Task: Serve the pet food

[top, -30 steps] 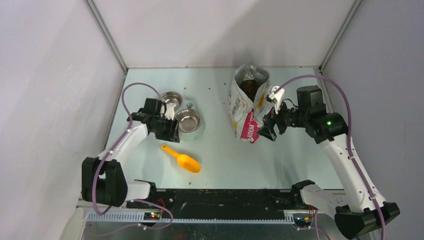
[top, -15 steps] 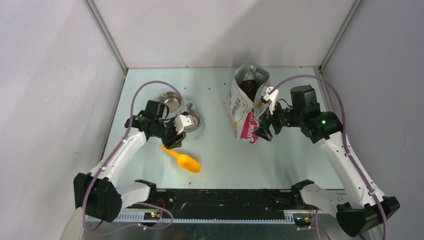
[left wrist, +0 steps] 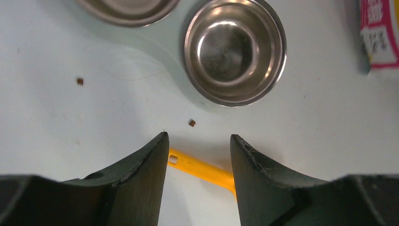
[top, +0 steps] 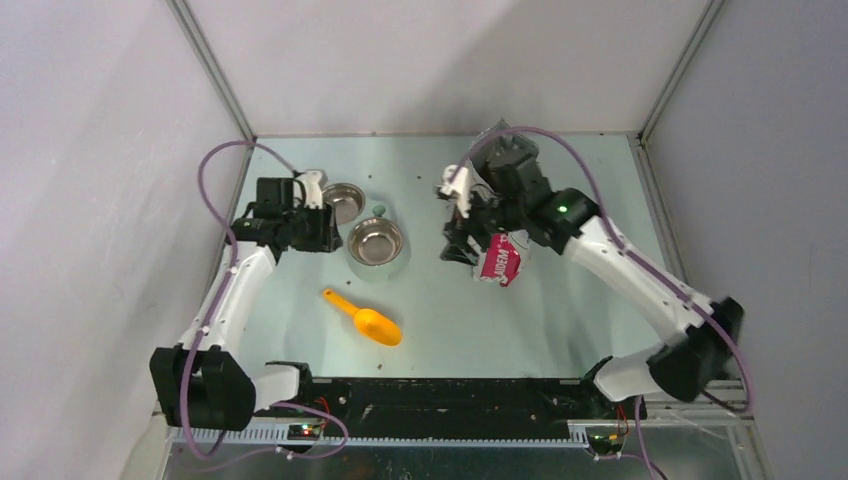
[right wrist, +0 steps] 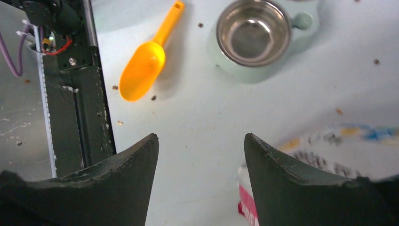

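Note:
Loose pet food pieces (left wrist: 192, 123) lie on the table; the arm hides the bag's open top. The printed bag (top: 497, 258) stands at centre right, blurred in the right wrist view (right wrist: 348, 146). An orange scoop (top: 365, 318) lies empty on the table, also in the right wrist view (right wrist: 142, 70). My left gripper (top: 322, 235) is open and empty beside the steel bowls (top: 376, 242). In the left wrist view, its gripper (left wrist: 197, 141) frames the scoop handle (left wrist: 197, 167). My right gripper (top: 458, 245) is open and empty just left of the bag; it is also in its wrist view (right wrist: 201, 141).
Two steel bowls sit in a pale green holder (right wrist: 301, 21); the nearer one (left wrist: 234, 52) and the farther one (top: 343, 200) are empty. Stray kibble (right wrist: 200, 25) dots the table. The black base rail (right wrist: 89, 117) runs along the near edge.
My left gripper drew back from the scoop handle to beside the bowls. My right arm swung left across the bag, and its gripper is now on the bag's left side.

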